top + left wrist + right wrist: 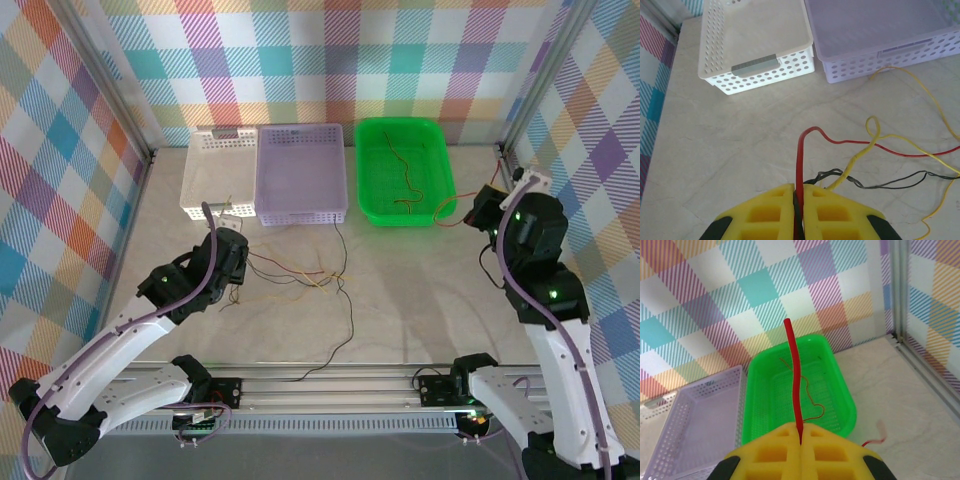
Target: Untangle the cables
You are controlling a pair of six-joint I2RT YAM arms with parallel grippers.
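The cables lie tangled mid-table: a red cable (840, 141), a yellow cable (875, 135) and a black cable (890, 182) cross one another (300, 272). My left gripper (799, 192) is shut on the red cable's end, with a black strand pinched beside it; from above it sits at the tangle's left side (238, 262). My right gripper (801, 432) is shut on another red cable (794, 375), whose end sticks up from the jaws. It hovers just right of the green basket (474, 212). A thin orange cable (812, 405) lies curled in that basket.
Three baskets stand along the back: white basket (192, 175), purple basket (262, 170), green basket (365, 170). One black cable trails toward the front rail (345, 340). The plaid walls and a metal frame post (900, 290) close in the right side.
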